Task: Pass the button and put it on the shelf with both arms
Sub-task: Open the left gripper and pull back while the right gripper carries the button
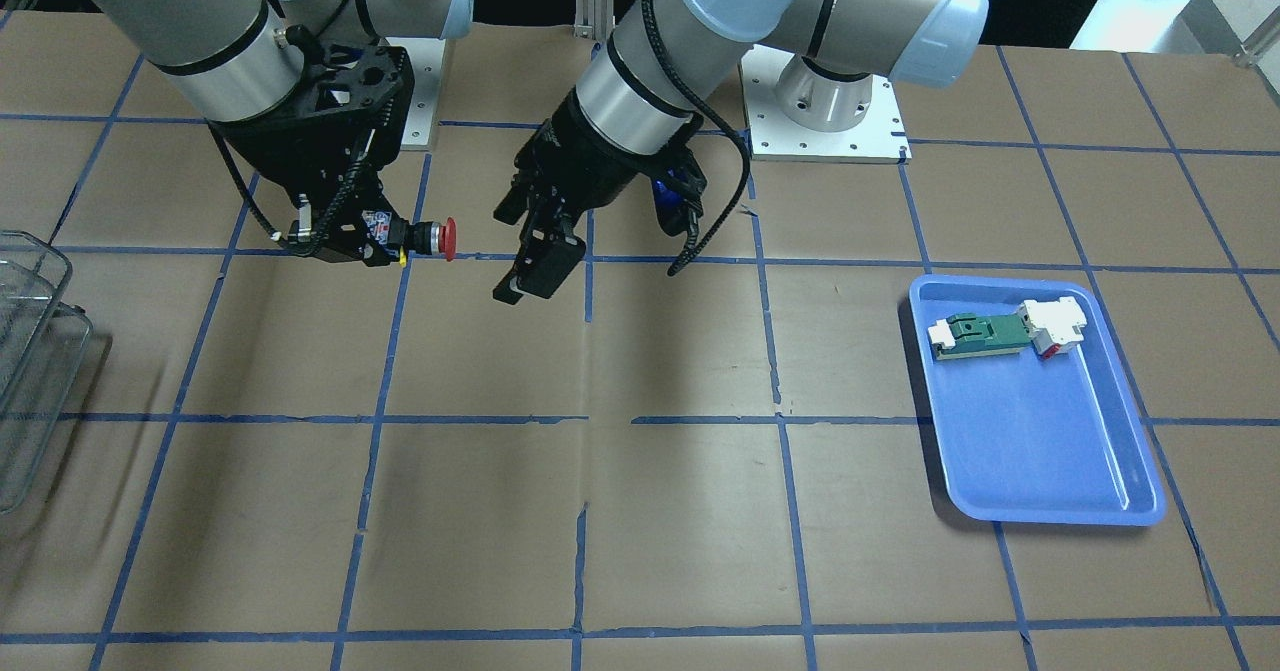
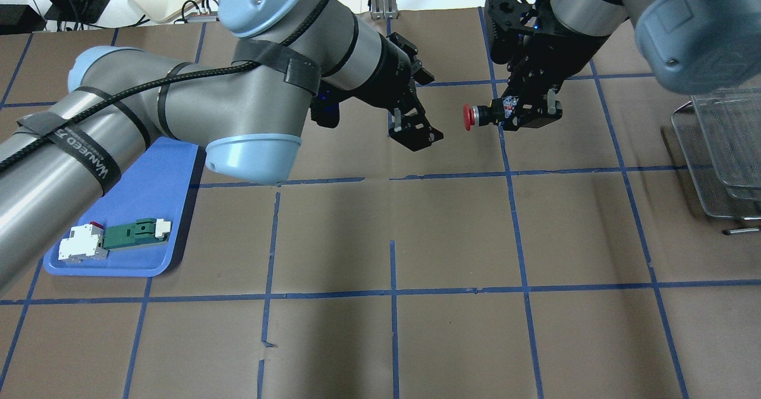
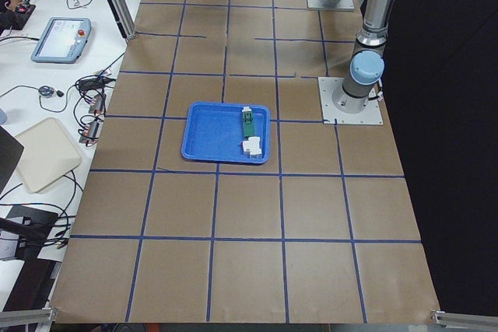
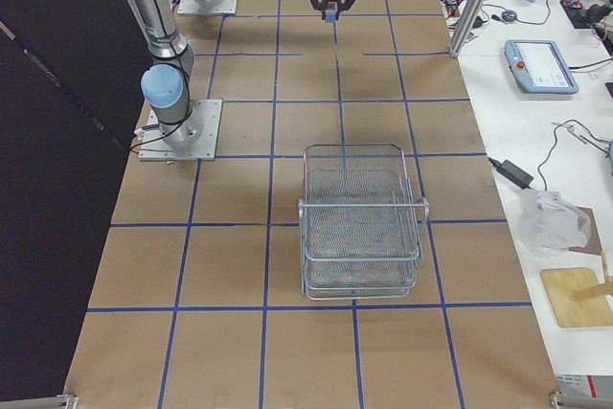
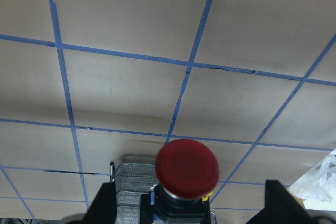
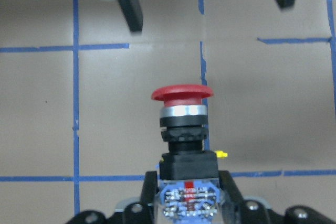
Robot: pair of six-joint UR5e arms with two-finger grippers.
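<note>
Button held aloft by the right gripper, its red head aimed at the empty left gripper.

The button (image 2: 478, 116) looks light and rigid; its domed red head is probably slick, so the squared rear block or the black barrel seems the safer hold. It lies level in the air above the surface (image 2: 380, 226), clamped by its blue-and-white block in the right gripper (image 2: 516, 115). The left gripper (image 2: 429, 107) stands just beside the red head, not touching it, jaws spread wide with nothing between them. The shelf (image 2: 719, 149) sits well apart on the right gripper's side, so placing looks like the step left.
</note>
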